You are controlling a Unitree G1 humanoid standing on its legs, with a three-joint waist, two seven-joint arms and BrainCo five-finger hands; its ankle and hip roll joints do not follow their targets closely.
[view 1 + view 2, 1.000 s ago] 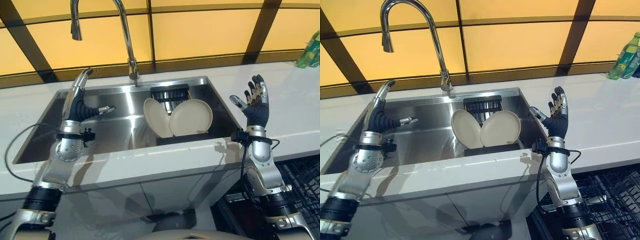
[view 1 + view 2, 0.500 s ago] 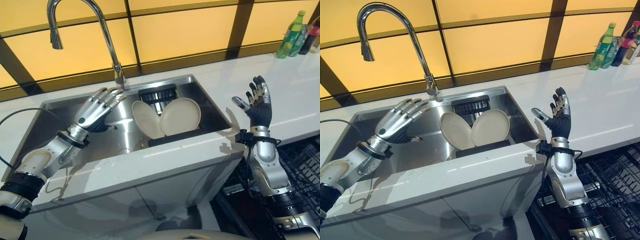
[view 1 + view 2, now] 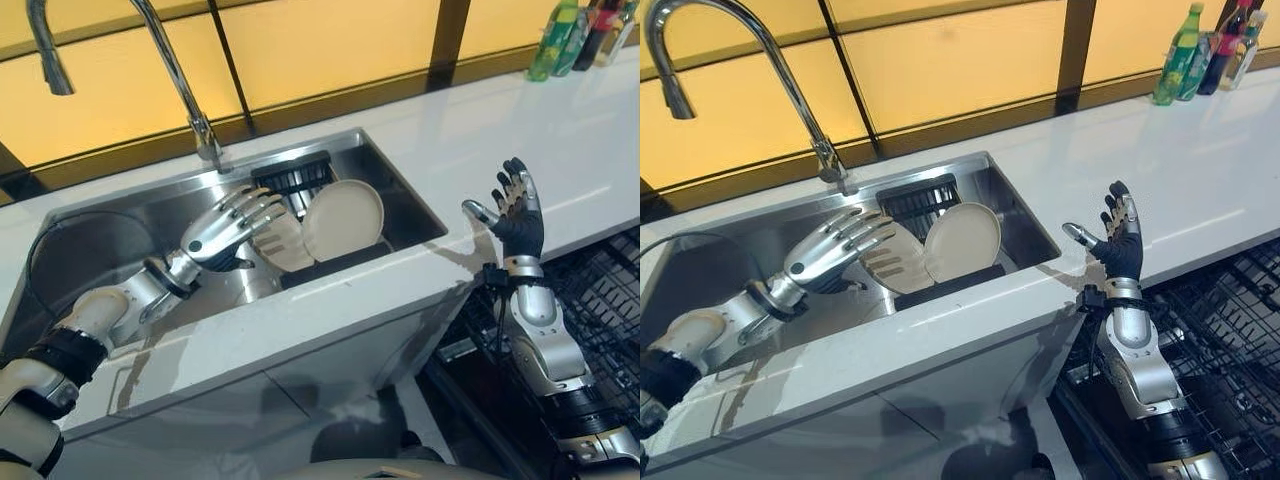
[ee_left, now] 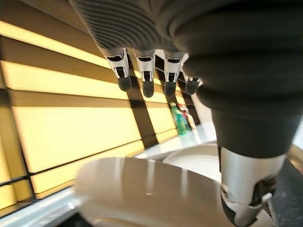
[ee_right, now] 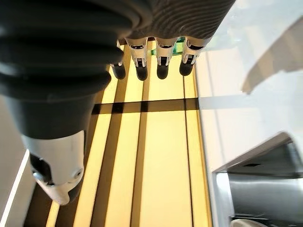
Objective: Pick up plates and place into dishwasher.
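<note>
Over steel sink (image 3: 400, 215) | left hand (image 3: 225, 228) spread above round glossy plates (image 3: 343, 218) (cream) | right hand (image 3: 515, 215) splayed

Head stereo pair looks down on sink (image 3: 100, 240) (shared); wrist cams close-up.

No text, number or sign can be read anywhere. The bottles (image 3: 1181, 55) at the far right corner of the bench (image 3: 1200, 170) carry labels, but their print is too small to make out.
</note>
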